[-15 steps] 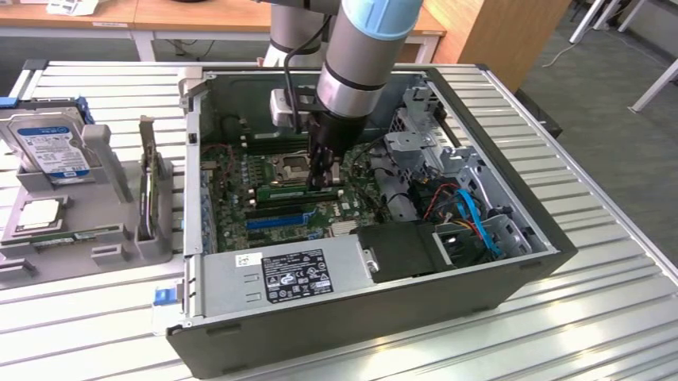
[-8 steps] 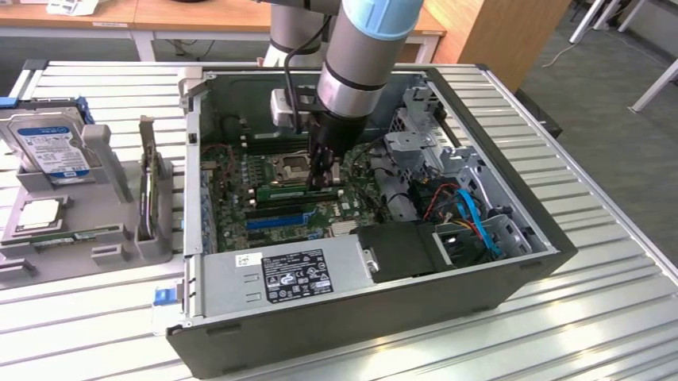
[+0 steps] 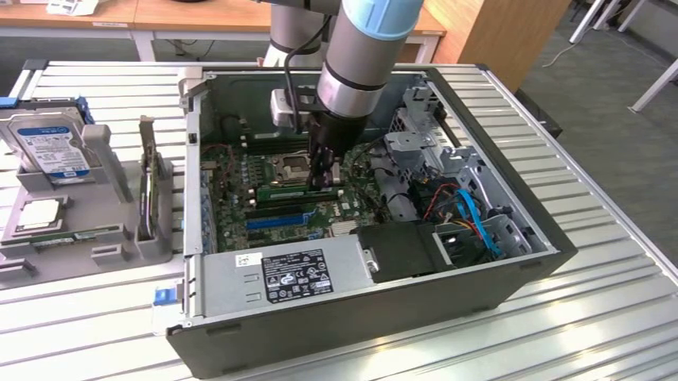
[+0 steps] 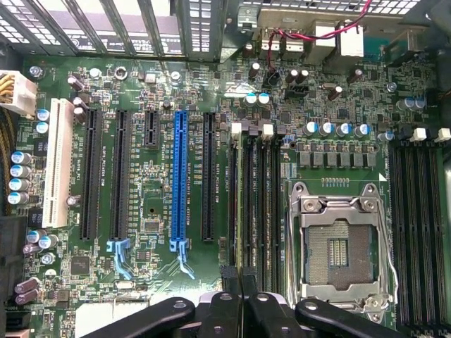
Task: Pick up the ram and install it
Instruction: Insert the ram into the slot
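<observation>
The ram (image 3: 288, 193) is a thin green stick standing on edge in a black memory slot beside the CPU socket (image 3: 290, 165), inside the open computer case (image 3: 509, 278). My gripper (image 3: 324, 182) reaches straight down into the case and is shut on the ram's upper edge, toward the end on the exterior view's right. In the wrist view the black fingertips (image 4: 227, 285) press together over the ram (image 4: 244, 204), seen edge-on among the slots beside the CPU socket (image 4: 338, 246).
A silver power supply (image 3: 286, 274) sits at the case's near side, with a drive cage and blue cables (image 3: 477, 222) on the exterior view's right. Outside, grey holders carry a hard drive (image 3: 48, 143), a CPU (image 3: 40, 213) and an upright card (image 3: 152, 186). Expansion slots, including a blue slot (image 4: 178, 176), line the board.
</observation>
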### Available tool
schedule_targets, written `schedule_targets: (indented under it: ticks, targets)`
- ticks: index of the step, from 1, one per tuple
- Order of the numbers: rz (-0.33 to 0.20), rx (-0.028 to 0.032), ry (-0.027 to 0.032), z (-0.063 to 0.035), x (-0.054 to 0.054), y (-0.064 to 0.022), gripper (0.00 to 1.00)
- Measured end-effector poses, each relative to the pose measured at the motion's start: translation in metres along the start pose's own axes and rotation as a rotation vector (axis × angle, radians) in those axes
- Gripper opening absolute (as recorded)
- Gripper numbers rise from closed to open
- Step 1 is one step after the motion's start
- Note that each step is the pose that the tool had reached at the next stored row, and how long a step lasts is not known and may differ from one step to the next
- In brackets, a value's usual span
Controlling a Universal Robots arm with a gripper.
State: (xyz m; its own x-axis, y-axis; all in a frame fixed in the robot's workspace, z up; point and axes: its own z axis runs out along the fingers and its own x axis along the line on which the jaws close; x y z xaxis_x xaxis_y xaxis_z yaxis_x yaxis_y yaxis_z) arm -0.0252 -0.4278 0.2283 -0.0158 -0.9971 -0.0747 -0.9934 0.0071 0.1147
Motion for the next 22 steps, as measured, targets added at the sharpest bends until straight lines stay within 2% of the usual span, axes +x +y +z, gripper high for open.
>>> schedule_targets:
  ticks: [22]
  targets:
    - [-0.009,-0.0008,0.0012,0.0032,0.0003,-0.0004,0.12]
